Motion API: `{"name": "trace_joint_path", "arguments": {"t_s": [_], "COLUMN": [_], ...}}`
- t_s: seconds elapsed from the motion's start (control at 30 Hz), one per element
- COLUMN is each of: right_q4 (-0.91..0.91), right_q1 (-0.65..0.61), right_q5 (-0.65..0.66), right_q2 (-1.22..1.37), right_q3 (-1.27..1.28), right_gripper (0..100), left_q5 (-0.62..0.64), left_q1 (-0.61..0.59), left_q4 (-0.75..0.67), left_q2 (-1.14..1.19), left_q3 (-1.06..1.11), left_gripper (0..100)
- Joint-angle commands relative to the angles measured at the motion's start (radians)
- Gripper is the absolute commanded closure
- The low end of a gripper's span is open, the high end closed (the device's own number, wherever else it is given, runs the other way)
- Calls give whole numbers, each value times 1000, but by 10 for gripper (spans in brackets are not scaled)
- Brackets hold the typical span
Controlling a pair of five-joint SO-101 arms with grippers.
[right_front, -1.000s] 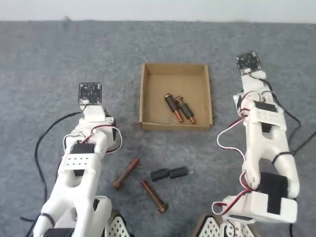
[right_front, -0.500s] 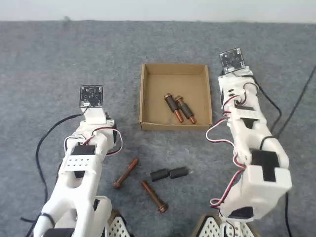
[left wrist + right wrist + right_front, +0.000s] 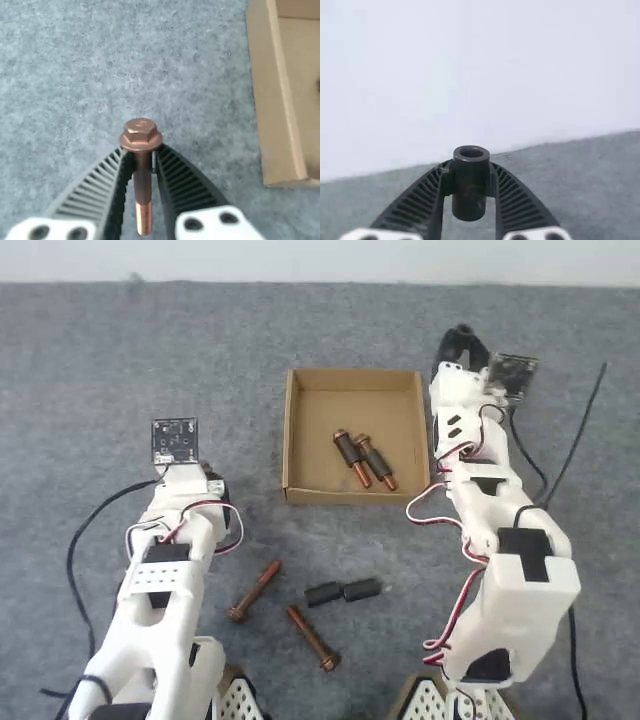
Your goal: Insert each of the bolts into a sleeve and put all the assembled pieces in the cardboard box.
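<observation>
Copper-coloured bolt (image 3: pixel 141 136) sat clamped in the left gripper (image 3: pixel 142 155), its hex head just past the tips and its shank running back between the closed jaws. We noted grey carpet (image 3: pixel 100 60) behind it and a wall of the cardboard box (image 3: pixel 280 100) near by. The right gripper (image 3: pixel 470 170) was shut on a black sleeve (image 3: pixel 470 192), whose open bore pointed up towards the wrist camera, with a pale wall behind. From the high view we logged the left arm (image 3: pixel 165 570) on the box's left and nearer the base. The right arm (image 3: pixel 490 500) was stretched along the box's right wall, its far end up by the far right corner. Inside the box lay two assembled pieces (image 3: pixel 350 453) (image 3: pixel 374 462), side by side, slanted, close together. On the carpet in front of the box lay two loose bolts (image 3: pixel 255 590) (image 3: pixel 310 636). Just beside them were two loose sleeves (image 3: pixel 322 594) (image 3: pixel 361 589), end to end, between the arms.
</observation>
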Motion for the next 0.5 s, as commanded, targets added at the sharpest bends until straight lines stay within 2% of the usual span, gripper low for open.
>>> {"name": "trace_joint_path", "arguments": {"t_s": [0.0, 0.47], "right_q4": [-35, -36], "right_q1": [-27, -222], "right_q5": [-60, -57], "right_q2": [-116, -473], "right_q3": [18, 443], "right_gripper": [992, 992], "left_q5": [3, 3], "left_q1": [-5, 0], "left_q4": [-37, -37], "left_q2": [-44, -43], "left_q3": [-13, -12], "left_gripper": [988, 988]}}
